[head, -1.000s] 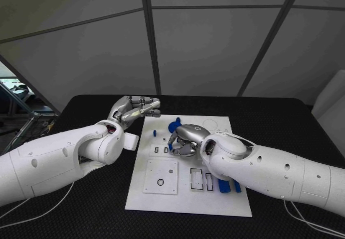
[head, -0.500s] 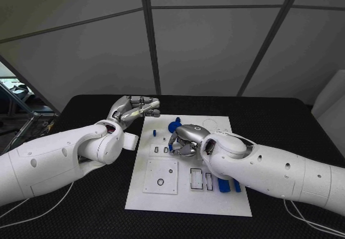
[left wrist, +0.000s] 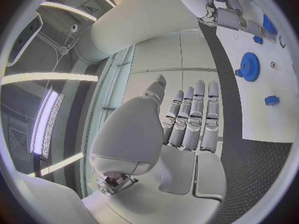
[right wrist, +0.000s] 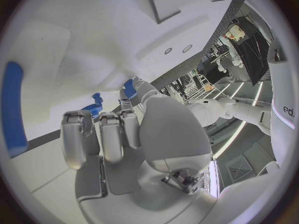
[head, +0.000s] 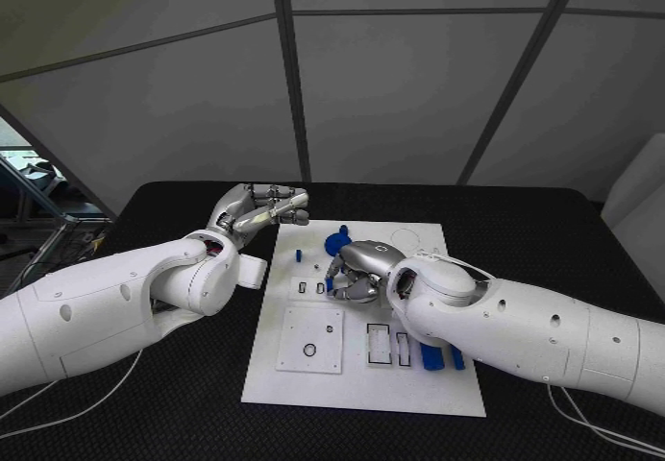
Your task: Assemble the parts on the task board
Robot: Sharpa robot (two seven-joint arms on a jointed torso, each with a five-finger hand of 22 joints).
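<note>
The white task board (head: pixel 363 384) lies in the middle of the black table. A blue gear (head: pixel 337 243) (left wrist: pixel 250 66) (right wrist: pixel 93 108) stands near its far edge, with a small blue peg (head: pixel 297 255) (left wrist: pixel 271 100) to its left. Two blue bars (head: pixel 441 357) lie at the board's right side. My right hand (head: pixel 360 271) (right wrist: pixel 118 134) hangs over the small slots in mid-board, just in front of the gear, fingers curled down with a small blue peg held in them. My left hand (head: pixel 263 208) (left wrist: pixel 187 119) hovers at the board's far left corner, fingers curled in and holding nothing.
A raised white square plate (head: pixel 310 338) with a small ring hole sits on the board's near left, and rectangular slots (head: pixel 388 344) lie beside it. Black table (head: pixel 554 230) surrounds the board on all sides. Grey wall panels stand behind the table.
</note>
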